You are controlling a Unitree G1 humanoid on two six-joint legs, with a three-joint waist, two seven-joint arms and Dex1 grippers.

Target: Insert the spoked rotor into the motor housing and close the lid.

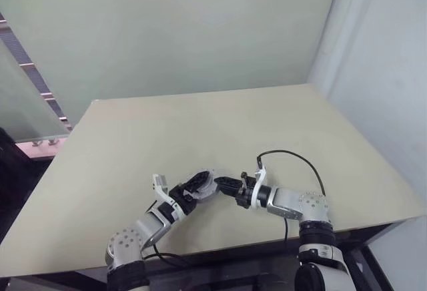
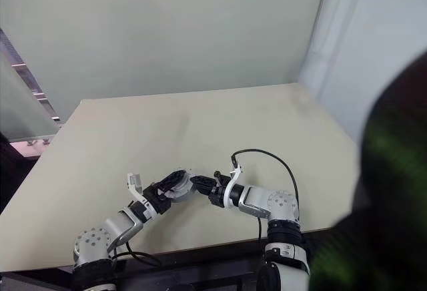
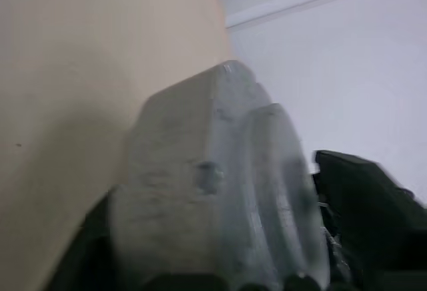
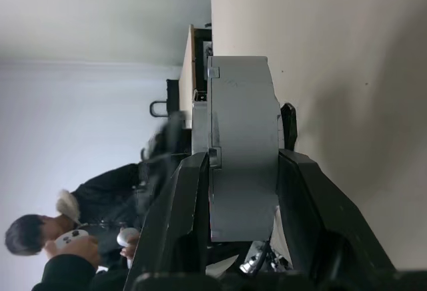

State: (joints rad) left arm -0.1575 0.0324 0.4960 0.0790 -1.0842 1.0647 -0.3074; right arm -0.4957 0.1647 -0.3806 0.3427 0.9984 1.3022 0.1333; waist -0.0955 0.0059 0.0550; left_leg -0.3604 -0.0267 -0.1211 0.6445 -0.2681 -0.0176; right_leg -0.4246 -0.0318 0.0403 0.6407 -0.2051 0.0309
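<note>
Pale beige surface (image 1: 200, 124) in front of a plain light wall, with both arms meeting just above its near edge.

My right tool (image 4: 243, 161) is partly closed and clamps a thick grey round body edge-on, one black finger flat on each face. I take this body to be the motor housing (image 4: 243, 104). A thinner grey layer lies flush against one face, probably the lid (image 4: 201, 121). Whether the spoked rotor sits inside is hidden from me.

My left tool (image 1: 200, 185) comes in from the opposite side and is right up against the same grey body. Its own camera shows the black fingers on either side, but too close and blurred for me to tell whether it is gripping or merely surrounding the rim. Both tools point roughly level, tip to tip.

Beyond them the surface carries nothing else that I can make out. Past its far edge, in the right wrist view, a person (image 4: 80, 217) in dark clothes holds a small white controller.

My judgement of the step: the grey body is being handed over from the right tool to the left. To do it well, I would keep the right clamp firm, bring the left fingers squarely onto the rim, and open the right only once the left holds. I would stay low over the surface in case the stack slips.
</note>
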